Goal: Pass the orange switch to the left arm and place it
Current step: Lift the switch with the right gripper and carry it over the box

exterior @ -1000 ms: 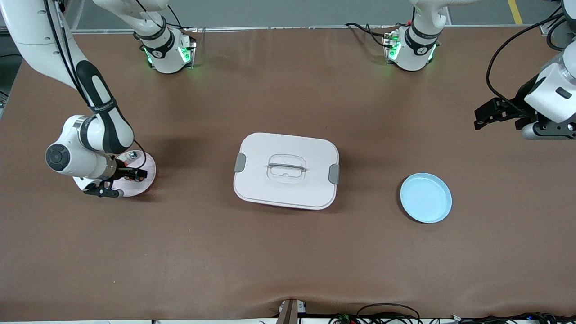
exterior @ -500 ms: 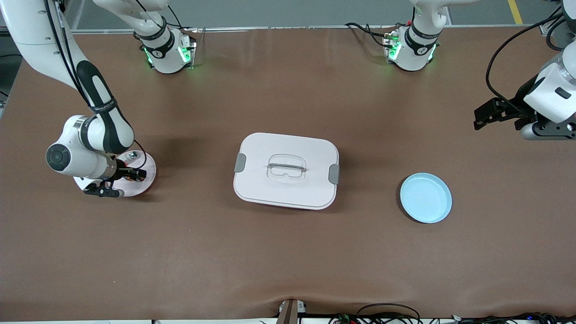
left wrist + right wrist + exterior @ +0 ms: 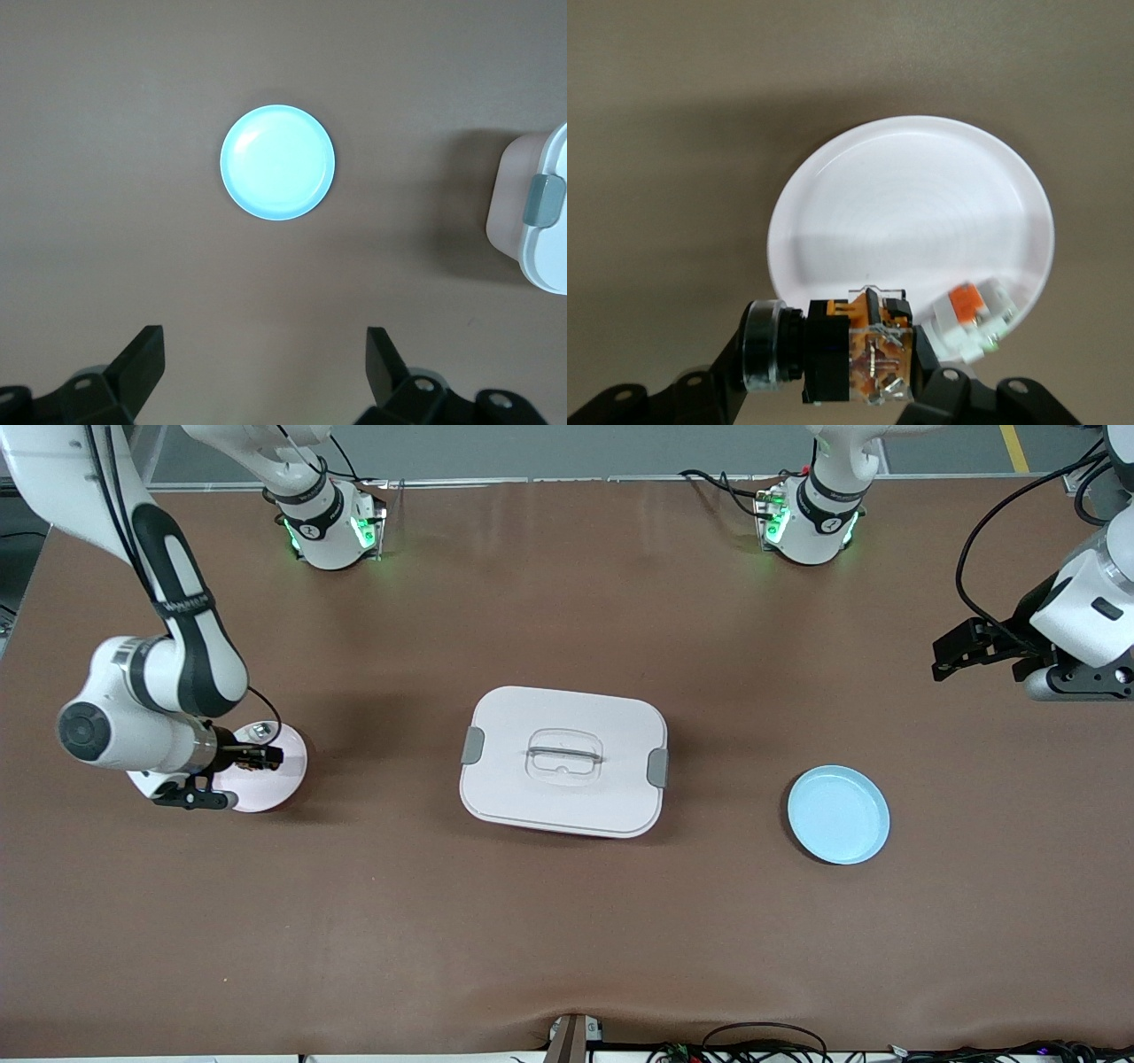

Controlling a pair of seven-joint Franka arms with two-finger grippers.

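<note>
Right claw (image 3: 859,390) is clenched on the orange switch (image 3: 850,350) over the pink plate (image 3: 282,779); our left claw (image 3: 266,376) waits released above the surface. We judge a loose pinch could drop it crossing the box (image 3: 563,760). We count two plates, one box, two small parts.

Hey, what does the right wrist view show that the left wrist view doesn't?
Only the right wrist view: the right pincer shut on the orange switch, held over the pink plate, with a small orange-and-white part lying at the plate's rim.

Only the left wrist view: the left pincer open above the table, the blue plate, and one end of the box with a grey latch.

Both: the brown table below.
</note>
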